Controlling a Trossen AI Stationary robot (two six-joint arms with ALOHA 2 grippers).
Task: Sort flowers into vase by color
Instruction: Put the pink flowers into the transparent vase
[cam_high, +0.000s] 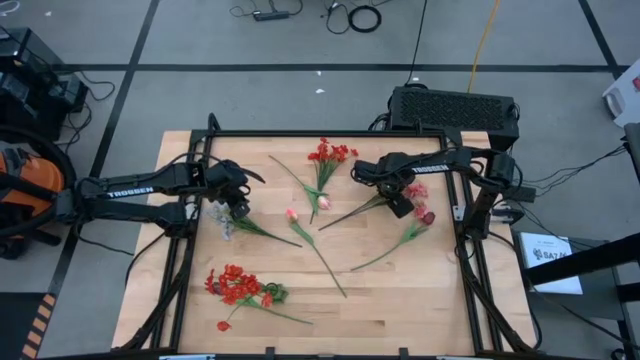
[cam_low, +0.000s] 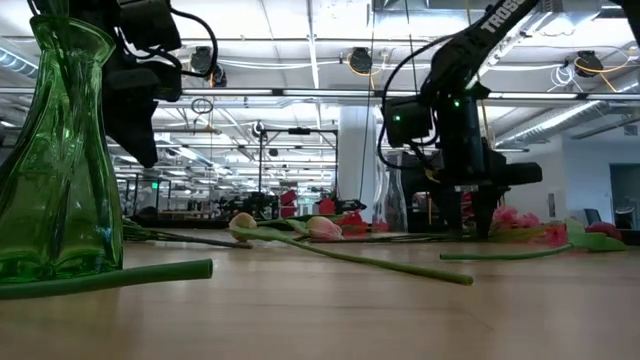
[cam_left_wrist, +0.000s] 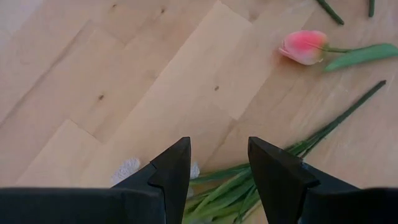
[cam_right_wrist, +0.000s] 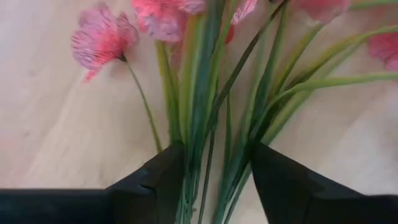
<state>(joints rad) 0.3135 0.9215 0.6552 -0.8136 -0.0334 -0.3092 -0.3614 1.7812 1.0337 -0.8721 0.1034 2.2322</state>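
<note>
Pink blooms (cam_high: 417, 190) lie at the table's right, their green stems (cam_right_wrist: 211, 124) running between the fingers of my right gripper (cam_right_wrist: 217, 149), which points down over them (cam_high: 400, 200) with its fingers apart. My left gripper (cam_high: 237, 200) hovers open over the stalks of a pale white sprig (cam_high: 222, 220) at the left, touching nothing (cam_left_wrist: 219, 146). Lying flat on the wood are one red cluster (cam_high: 330, 153) (cam_high: 238, 285), a pink tulip (cam_left_wrist: 303, 47) and a maroon bud (cam_high: 428, 217). A green glass vase (cam_low: 55, 150) stands upright in the low view's left foreground. My right gripper comes from above with one finger (cam_right_wrist: 158, 180) on each side of the pink blooms' bundle of stems (cam_right_wrist: 205, 162), fingers across the stems. The stems fill the gap, but I cannot tell whether the fingers touch them. The flowers lie on the table.
A black frame (cam_high: 330, 133) borders the wooden table (cam_high: 400, 310). A black box (cam_high: 455, 105) sits beyond the far edge. A loose green stalk (cam_low: 100, 278) lies by the vase's foot. Bare wood shows at the near right.
</note>
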